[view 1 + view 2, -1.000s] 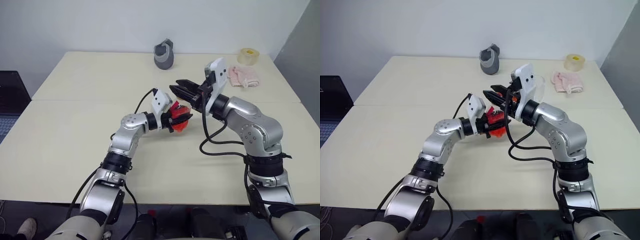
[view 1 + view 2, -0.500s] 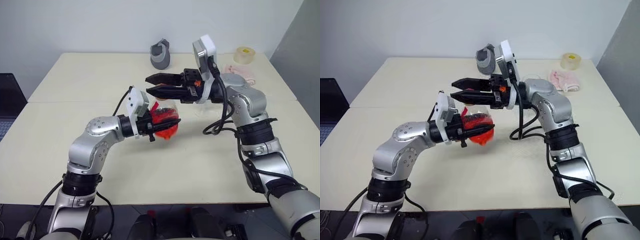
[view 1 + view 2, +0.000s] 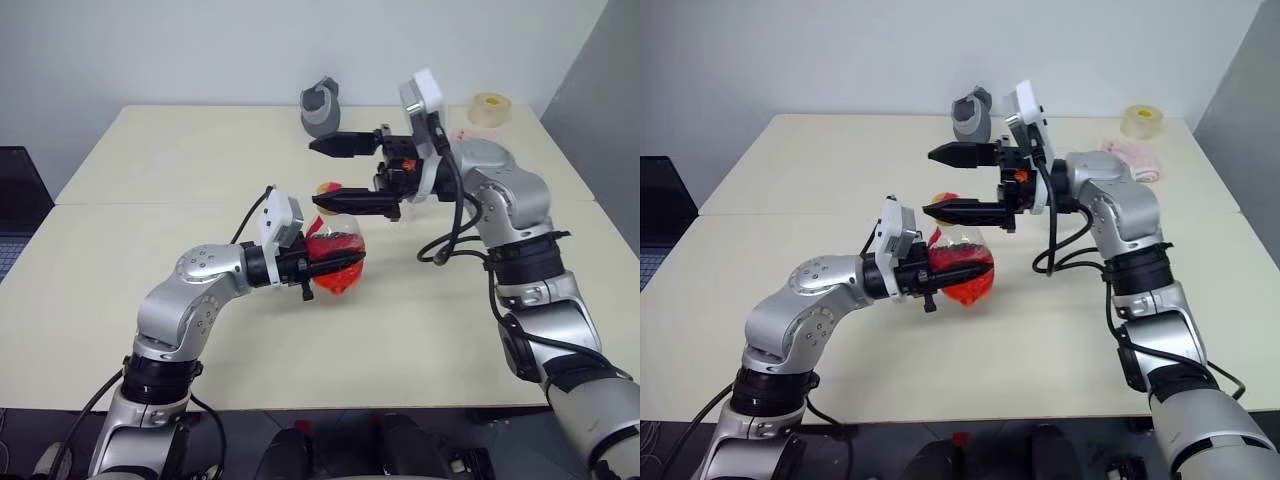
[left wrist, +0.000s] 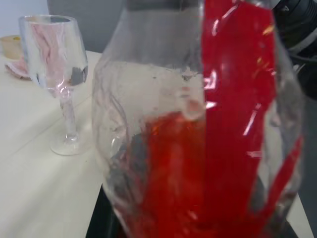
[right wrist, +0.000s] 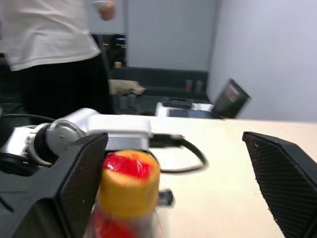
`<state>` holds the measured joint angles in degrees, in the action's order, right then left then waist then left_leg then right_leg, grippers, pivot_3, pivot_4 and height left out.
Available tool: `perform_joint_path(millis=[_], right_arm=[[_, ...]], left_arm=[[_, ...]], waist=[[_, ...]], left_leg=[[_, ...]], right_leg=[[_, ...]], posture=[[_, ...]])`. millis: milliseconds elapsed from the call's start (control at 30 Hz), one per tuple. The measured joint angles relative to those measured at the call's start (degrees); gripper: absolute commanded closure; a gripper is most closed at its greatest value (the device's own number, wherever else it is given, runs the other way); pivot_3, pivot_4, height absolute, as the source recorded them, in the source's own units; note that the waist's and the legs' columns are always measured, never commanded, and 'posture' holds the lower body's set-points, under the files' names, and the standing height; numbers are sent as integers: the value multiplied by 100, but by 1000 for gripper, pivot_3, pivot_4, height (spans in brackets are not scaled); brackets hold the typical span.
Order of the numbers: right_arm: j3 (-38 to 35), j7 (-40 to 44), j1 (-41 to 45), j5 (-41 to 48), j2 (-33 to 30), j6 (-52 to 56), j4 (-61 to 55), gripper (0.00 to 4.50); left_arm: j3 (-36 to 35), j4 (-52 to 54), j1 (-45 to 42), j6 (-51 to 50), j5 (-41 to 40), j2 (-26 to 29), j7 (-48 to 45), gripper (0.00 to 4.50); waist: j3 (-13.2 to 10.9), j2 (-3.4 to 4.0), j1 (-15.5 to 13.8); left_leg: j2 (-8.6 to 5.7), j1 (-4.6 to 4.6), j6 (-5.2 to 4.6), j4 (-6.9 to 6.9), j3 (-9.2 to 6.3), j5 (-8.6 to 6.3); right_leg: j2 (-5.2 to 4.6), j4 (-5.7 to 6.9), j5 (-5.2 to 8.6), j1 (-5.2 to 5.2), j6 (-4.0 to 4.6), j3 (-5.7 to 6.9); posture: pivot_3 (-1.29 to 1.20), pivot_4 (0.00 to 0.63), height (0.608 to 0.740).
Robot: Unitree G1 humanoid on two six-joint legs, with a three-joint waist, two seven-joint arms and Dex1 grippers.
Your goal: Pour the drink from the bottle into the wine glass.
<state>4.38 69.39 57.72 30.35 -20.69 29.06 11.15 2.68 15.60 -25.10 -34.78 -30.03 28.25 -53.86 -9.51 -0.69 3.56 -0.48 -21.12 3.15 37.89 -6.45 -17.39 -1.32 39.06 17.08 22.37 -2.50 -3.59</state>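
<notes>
Table [image 3: 150,300]: left gripper [image 3: 335,262] grips bottle [image 3: 335,250] of red drink [image 3: 335,275]; right gripper [image 3: 325,172] open.

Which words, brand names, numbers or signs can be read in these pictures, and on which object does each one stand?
No text can be read anywhere.
Bottle, held by the left tool: its red label shows no legible letters; too blurred.
Yellowish cap: a red mark on top, no readable sign.
Wine glass, tape roll, pink cloth: no lettering seen.

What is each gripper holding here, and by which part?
Left gripper holds the small clear plastic bottle of red drink by its rounded body. Right gripper is open, holding nothing.
</notes>
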Motion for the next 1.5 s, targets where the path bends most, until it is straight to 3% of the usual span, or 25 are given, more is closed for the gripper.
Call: perform_joint_path(millis=[200,367,600,833,933,1133,1200,1400,1500], right_arm=[[-294,-1109,-809,238,-131,826,-1486,0],[-284,-2216,-1084,220,167,1267,-2214,0],[-43,-3125,-995,-359,674,972,-1917,0],[43,-3346,-933,-702,755,779,-1477,0],[36,-3346,-932,-676,758,830,-1480,638],[-4,-3323,-933,-449,758,1044,-1531,2790],[1,-3314,-932,-428,759,1060,-1539,3265],[144,-3044,-925,-412,741,1029,-1531,3241],[234,-2430,-794,-320,715,795,-1310,3241]], left_arm=[[-82,-823,-236,502,352,-22,237,3475],[77,-2090,-784,1305,827,-366,196,3475],[401,-3236,-1407,2277,1267,-898,-67,3475],[432,-3553,-1542,2538,1374,-1061,-221,3476],[431,-3552,-1541,2539,1374,-1058,-300,3477],[424,-3549,-1536,2538,1376,-1039,-308,3495],[422,-3542,-1534,2533,1377,-1039,-301,3496],[363,-2972,-1125,2368,1329,-927,-256,3497],[281,-2224,-763,1978,1136,-685,-262,3511]], waist=[[-2,1,-77],[-2,1,-84],[-1,1,-62],[0,-1,-20],[0,-1,-16],[0,-1,-16],[0,-1,-16],[0,-1,17],[0,-1,40]], left_leg=[[-1,-3,-15,6,-5,-8],[-5,-4,3,5,0,2],[-11,-43,8,11,5,5],[-11,-92,13,16,15,9],[-10,-91,12,20,13,9],[-12,-88,10,27,11,11],[-12,-88,10,27,11,11],[-9,-87,10,25,13,11],[-6,-87,10,26,13,11]], right_leg=[[0,1,0,-1,0,5],[2,-1,0,0,0,5],[5,6,-1,42,-1,3],[3,39,-2,110,0,-5],[3,47,-2,110,0,-5],[6,63,-2,110,0,-4],[6,63,-2,110,0,-4],[6,63,-2,112,0,-8],[6,68,-2,114,0,-9]], posture=[[0,150,740],[0,150,740],[0,150,740],[0,150,740],[0,150,740],[0,150,740],[0,150,740],[0,150,740],[0,150,740]])
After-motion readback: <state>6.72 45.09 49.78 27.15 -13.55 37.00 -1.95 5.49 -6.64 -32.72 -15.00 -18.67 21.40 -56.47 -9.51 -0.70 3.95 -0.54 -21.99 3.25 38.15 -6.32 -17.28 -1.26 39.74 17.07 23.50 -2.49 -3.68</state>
